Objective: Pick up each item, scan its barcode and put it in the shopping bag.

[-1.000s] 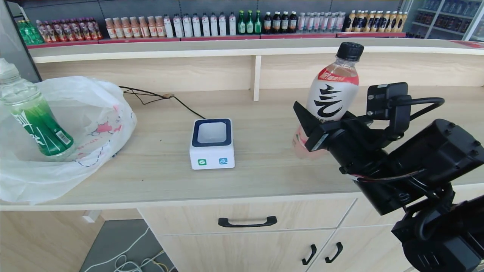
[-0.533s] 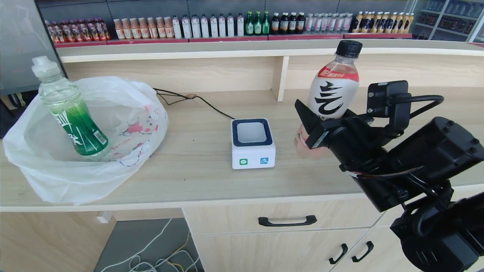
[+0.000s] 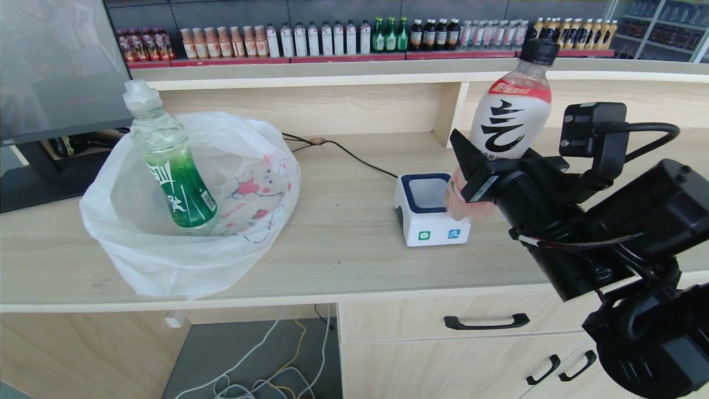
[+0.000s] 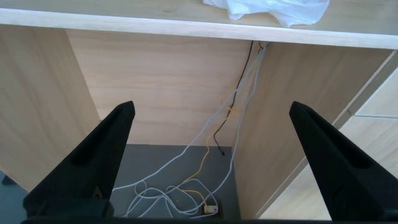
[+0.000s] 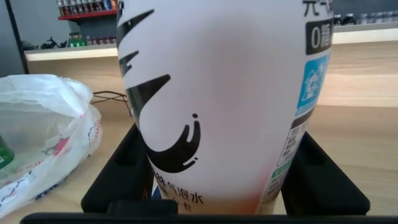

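Observation:
A white-labelled bottle (image 3: 512,122) with a black cap and pink drink is held upright, a little tilted, in my right gripper (image 3: 484,185), which is shut on its lower half; up close the bottle (image 5: 217,106) sits between the black fingers (image 5: 118,174). Its base hangs just over the right side of the white barcode scanner (image 3: 426,213). A green-labelled bottle (image 3: 169,160) leans inside the open white shopping bag (image 3: 188,260) on the counter's left. My left gripper (image 4: 208,168) is open, below the counter edge, facing cables on the floor.
The wooden counter (image 3: 343,244) has a raised back ledge with a divider (image 3: 448,108). The scanner's black cable (image 3: 338,149) runs back toward the ledge. A dark monitor (image 3: 55,66) stands at far left. Drawers with black handles (image 3: 487,321) sit below. Shelves of bottles line the back.
The head camera has swung left, so the whole scene shifted right. The held bottle now sits over the scanner's right side, where earlier it was clear to the right of it.

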`<state>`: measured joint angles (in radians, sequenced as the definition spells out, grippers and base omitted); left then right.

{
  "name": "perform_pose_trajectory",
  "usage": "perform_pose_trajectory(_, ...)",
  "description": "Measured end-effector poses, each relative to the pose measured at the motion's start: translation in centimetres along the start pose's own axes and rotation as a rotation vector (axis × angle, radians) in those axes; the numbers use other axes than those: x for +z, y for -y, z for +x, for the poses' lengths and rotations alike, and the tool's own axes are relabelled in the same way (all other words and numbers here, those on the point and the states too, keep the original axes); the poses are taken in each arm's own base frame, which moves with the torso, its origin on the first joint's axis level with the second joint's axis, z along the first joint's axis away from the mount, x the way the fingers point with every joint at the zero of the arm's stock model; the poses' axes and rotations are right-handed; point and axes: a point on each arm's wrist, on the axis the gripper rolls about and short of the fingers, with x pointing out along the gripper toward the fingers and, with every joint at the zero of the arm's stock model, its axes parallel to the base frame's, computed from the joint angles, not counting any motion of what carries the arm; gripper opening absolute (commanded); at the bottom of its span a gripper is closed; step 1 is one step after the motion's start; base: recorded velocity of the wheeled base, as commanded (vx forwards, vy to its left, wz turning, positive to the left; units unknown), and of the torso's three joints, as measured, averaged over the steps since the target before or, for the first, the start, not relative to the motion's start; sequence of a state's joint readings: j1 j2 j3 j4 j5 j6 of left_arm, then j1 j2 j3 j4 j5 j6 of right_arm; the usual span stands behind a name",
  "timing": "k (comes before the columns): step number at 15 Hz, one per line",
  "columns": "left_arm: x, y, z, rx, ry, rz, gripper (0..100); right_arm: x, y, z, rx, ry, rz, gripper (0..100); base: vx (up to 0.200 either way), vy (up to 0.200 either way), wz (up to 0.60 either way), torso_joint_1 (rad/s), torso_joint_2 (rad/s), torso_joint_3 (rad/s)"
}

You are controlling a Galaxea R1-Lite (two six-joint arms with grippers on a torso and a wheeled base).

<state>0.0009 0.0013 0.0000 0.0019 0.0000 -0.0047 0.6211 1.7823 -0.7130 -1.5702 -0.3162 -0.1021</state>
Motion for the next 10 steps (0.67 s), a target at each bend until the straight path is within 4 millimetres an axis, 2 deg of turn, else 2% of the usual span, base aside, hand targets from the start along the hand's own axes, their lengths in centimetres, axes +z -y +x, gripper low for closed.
perform_pose_trajectory(10,0.0,0.0,0.0,0.0,0.001,0.002,100,1.8,0.1,0.8,-0.025,0.071,0.026,0,0.0,0.0,0.0,0.0,0.0,0.0)
